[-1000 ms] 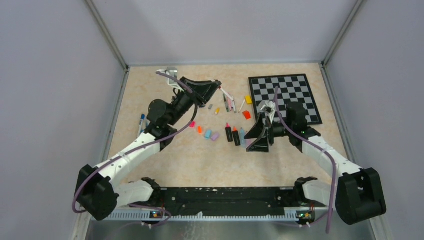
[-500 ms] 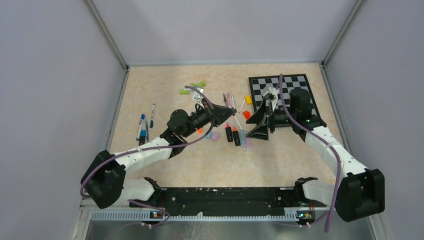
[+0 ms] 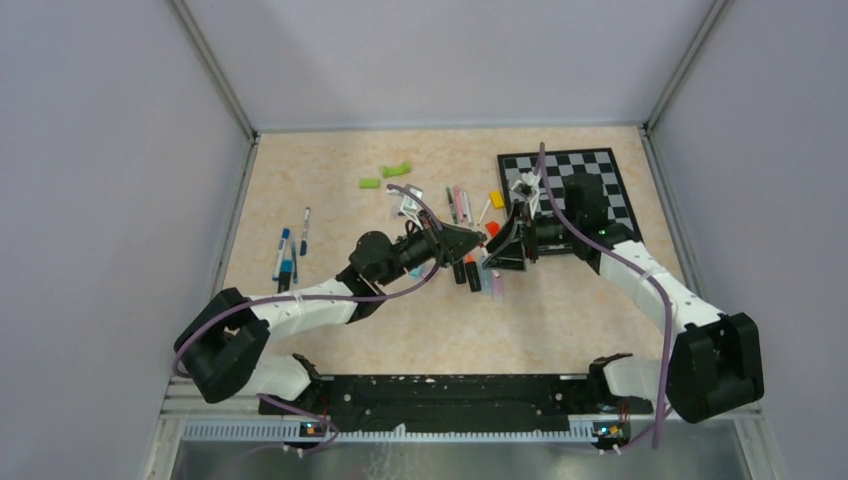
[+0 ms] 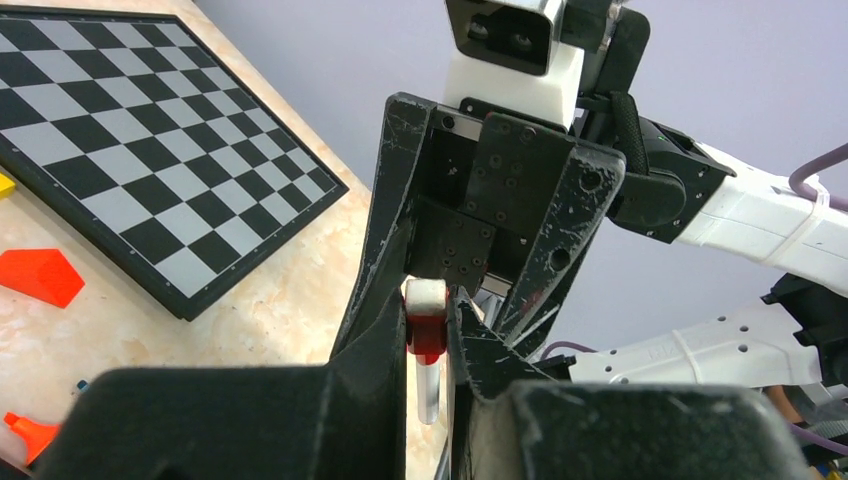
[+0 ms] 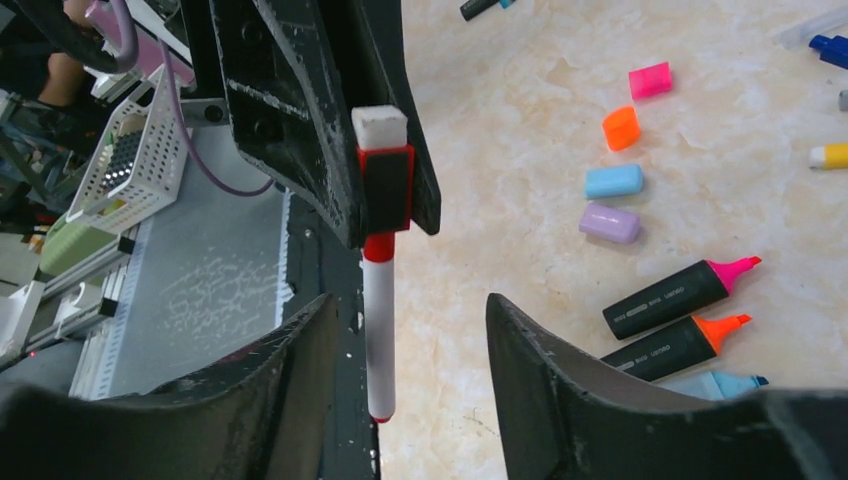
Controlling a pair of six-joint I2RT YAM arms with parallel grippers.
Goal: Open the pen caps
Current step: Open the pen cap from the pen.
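My left gripper (image 4: 428,345) clamps the red-capped marker (image 5: 378,320); my right gripper (image 5: 408,310) has its jaws apart, straddling the barrel without touching it

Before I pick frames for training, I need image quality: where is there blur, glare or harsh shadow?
Top external view: even soft light, no glare, faint shadows; the pens tiny. Left wrist view: left fingers a dark foreground blur, the red-and-white marker sharp. Right wrist view: right fingers soft, loose caps crisp.
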